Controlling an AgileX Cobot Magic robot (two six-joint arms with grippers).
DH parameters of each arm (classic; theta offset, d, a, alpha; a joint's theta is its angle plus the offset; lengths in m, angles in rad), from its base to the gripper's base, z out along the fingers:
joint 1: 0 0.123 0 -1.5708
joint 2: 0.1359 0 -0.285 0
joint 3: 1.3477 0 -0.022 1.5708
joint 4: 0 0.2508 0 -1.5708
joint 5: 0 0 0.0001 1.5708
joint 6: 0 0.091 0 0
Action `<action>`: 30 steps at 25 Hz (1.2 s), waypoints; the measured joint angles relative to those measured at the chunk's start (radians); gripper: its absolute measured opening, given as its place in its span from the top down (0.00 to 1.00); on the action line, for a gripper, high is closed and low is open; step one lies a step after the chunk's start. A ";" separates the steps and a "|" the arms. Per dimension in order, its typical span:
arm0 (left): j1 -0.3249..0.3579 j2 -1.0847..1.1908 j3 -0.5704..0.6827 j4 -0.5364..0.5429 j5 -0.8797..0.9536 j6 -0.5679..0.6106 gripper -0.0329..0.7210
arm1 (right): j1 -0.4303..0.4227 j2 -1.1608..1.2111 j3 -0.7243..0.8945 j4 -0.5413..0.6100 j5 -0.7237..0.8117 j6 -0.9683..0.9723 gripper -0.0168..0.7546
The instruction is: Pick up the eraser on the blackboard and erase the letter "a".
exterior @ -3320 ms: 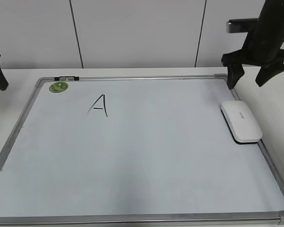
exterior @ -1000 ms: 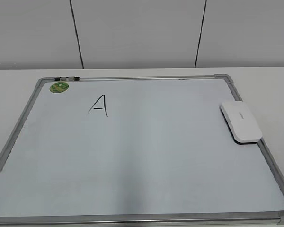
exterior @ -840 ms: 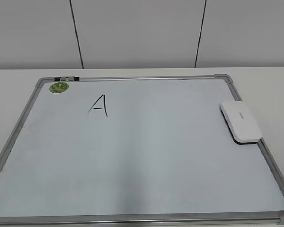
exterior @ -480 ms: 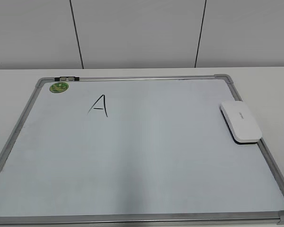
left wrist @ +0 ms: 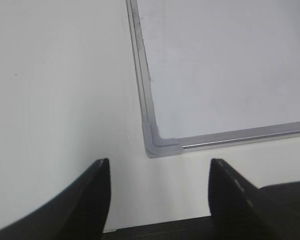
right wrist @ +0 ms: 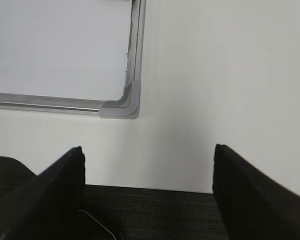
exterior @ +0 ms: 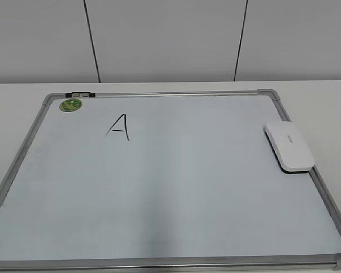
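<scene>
The blackboard (exterior: 23, 156), a pale board with a silver frame, lies flat on the white table. The white eraser (exterior: 289, 146) rests on its right edge, overlapping the frame. A black capital "A" (exterior: 119, 127) is written at the upper left. No lowercase "a" shows on the board. Neither gripper appears in the exterior view. My left gripper (left wrist: 159, 164) is open and empty above the table just off the board's near left corner (left wrist: 160, 144). My right gripper (right wrist: 148, 150) is open and empty near the board's near right corner (right wrist: 121, 107).
A round green sticker (exterior: 70, 104) and a small clip (exterior: 79, 94) sit at the board's far left corner. A grey panelled wall (exterior: 170, 40) stands behind the table. A dark table edge (right wrist: 155, 210) runs under the right gripper.
Both arms, in the exterior view 3.3 s ago, have withdrawn out of it. Over the last second nothing on the board has moved.
</scene>
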 joint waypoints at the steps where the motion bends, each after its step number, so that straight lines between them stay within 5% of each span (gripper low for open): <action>1: 0.000 0.000 0.000 0.000 0.000 0.000 0.36 | 0.000 0.000 0.000 0.000 0.000 0.000 0.21; 30: 0.000 -0.235 0.000 0.000 0.002 -0.001 0.41 | -0.073 -0.314 0.000 0.000 0.003 0.001 0.22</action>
